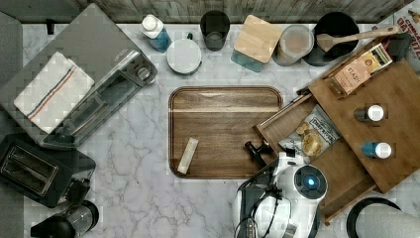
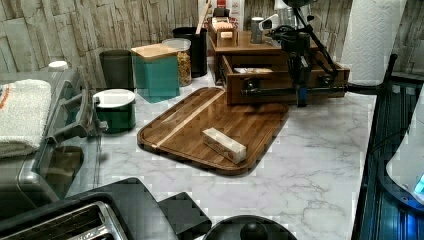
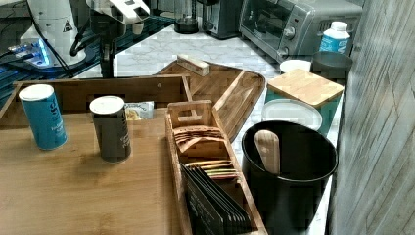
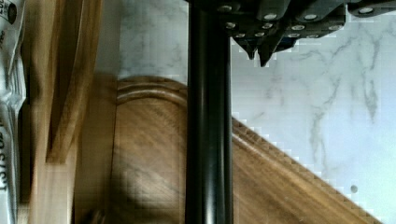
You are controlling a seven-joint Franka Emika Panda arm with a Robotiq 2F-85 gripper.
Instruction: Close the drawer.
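While drawer (image 2: 280, 80) stands pulled out from under cabinet top (image 1: 391, 124), beside tray (image 1: 225, 131), we hover gripper (image 2: 301, 97) at black bar handle (image 4: 208, 140). Finger state: nearly closed. We judge drawer rigid, light, snack bag (image 1: 312, 136) inside; push squarely mid-front, against handle.

Tray (image 1: 223, 106) sits mid-bench (image 1: 133, 193), a small box (image 1: 187, 155) on it; the open drawer (image 1: 341, 173) juts at the top view's right, snack bag (image 1: 313, 136) inside.
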